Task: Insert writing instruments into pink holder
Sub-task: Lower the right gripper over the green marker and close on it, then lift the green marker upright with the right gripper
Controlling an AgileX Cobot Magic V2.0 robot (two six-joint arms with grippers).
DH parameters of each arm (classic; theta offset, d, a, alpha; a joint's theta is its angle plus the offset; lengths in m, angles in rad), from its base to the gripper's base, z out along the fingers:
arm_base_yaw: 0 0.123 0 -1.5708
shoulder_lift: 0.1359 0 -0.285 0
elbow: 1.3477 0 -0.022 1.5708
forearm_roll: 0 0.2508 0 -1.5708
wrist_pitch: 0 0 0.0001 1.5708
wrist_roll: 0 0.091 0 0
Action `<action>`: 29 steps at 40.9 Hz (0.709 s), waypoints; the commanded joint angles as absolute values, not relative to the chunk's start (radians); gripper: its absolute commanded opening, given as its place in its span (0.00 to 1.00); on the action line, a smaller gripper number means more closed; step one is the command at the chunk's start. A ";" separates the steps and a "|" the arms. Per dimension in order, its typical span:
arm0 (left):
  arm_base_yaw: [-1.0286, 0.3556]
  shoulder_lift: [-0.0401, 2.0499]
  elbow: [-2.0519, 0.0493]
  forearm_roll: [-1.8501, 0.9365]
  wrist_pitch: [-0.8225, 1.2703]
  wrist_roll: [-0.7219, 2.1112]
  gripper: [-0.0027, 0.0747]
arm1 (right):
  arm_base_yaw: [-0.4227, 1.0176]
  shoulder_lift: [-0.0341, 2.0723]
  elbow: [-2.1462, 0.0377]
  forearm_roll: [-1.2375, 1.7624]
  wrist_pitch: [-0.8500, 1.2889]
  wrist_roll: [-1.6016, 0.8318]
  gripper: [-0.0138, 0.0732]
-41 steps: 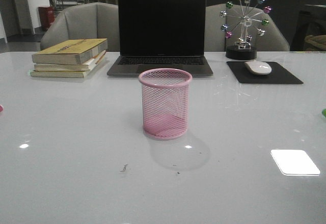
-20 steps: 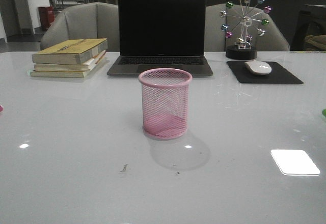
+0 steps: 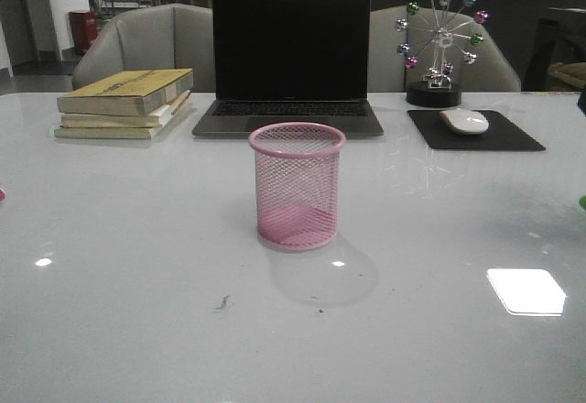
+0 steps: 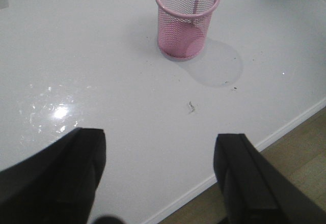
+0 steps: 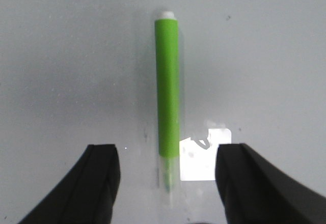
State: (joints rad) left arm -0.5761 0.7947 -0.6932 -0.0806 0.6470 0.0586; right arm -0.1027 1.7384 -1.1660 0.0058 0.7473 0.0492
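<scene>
The pink holder (image 3: 297, 186) stands upright and empty mid-table, and also shows in the left wrist view as the same pink holder (image 4: 187, 19). The lime green pen (image 5: 167, 89) lies flat on the table, its whitish end pointing away from my right gripper (image 5: 168, 183). That gripper is open above it, and the pen's clear tip lies between the fingers. In the front view only a green sliver (image 3: 582, 202) of the pen shows at the right edge. A magenta sliver (image 3: 2, 195) shows at the left edge. My left gripper (image 4: 160, 175) hangs open and empty over the table's near edge.
Behind the holder are an open laptop (image 3: 289, 55), stacked books (image 3: 124, 101) at the left, and a mouse (image 3: 464, 121) on a black pad beside a ferris-wheel ornament (image 3: 439, 46). The table's front edge (image 4: 239, 158) runs under the left gripper.
A dark piece of the right arm has come into the front view's right edge, and the bright reflection on the table has shifted slightly. The holder has not moved.
</scene>
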 commanded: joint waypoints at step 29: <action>-0.583 0.793 -0.725 -0.131 0.575 0.059 0.69 | -0.121 2.001 -1.521 0.062 0.830 -0.060 0.75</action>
